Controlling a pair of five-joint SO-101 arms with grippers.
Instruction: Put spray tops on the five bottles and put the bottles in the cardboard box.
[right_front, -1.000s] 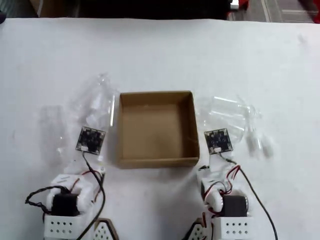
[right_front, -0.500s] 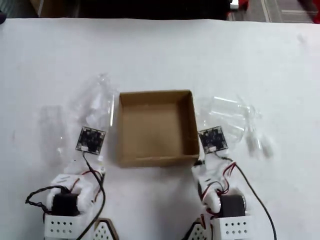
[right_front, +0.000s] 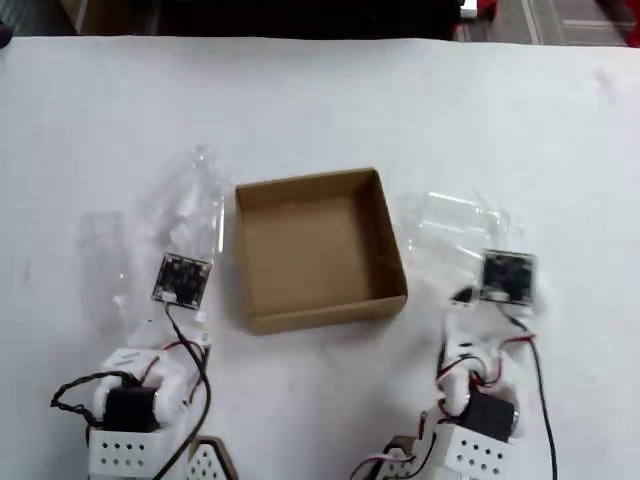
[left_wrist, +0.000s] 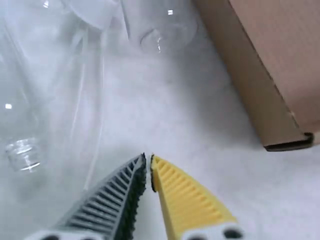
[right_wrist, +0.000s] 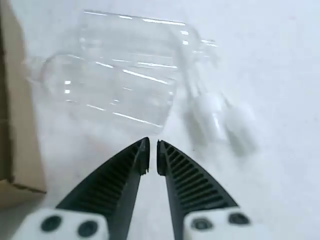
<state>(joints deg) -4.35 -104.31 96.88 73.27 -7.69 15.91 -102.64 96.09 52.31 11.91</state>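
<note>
White table (right_front: 320, 100): cardboard box (right_front: 325, 310) sits mid-table btwn the two arms, open side up, nothing inside, so no bottle is packed yet.

Clear bottles lie on their sides in two loose heaps. One heap (right_front: 195, 210) is just left of the box and the other (right_front: 450, 225) just right of it. I can't get a firm count, since the clear plastic nearly vanishes against the cloth. In the left wrist view one bottle neck (left_wrist: 22, 152) shows bare threads w/ no top on it.

Left gripper (left_wrist: 148, 167) hangs low over bare table near the box's corner, jaws closed tip to tip, holding nothing. Right gripper (right_wrist: 152, 150) is aimed at the right heap, jaws all but closed w/ a thin slit btwn them, also w/o a load.

Two white spray tops (right_wrist: 212, 115) lie loose beside the right-hand bottles, touching or nearly so.

Judgement: the task is at its very start, approx. the first pick, w/ the right arm lined up on its heap. The next move calls for opening those jaws wide, taking a bottle or a top, and prob. having the other arm steady the bottle so the tube can go into the neck.

Writing: none legible. The box walls are plain and the bottles carry no labels.
</note>
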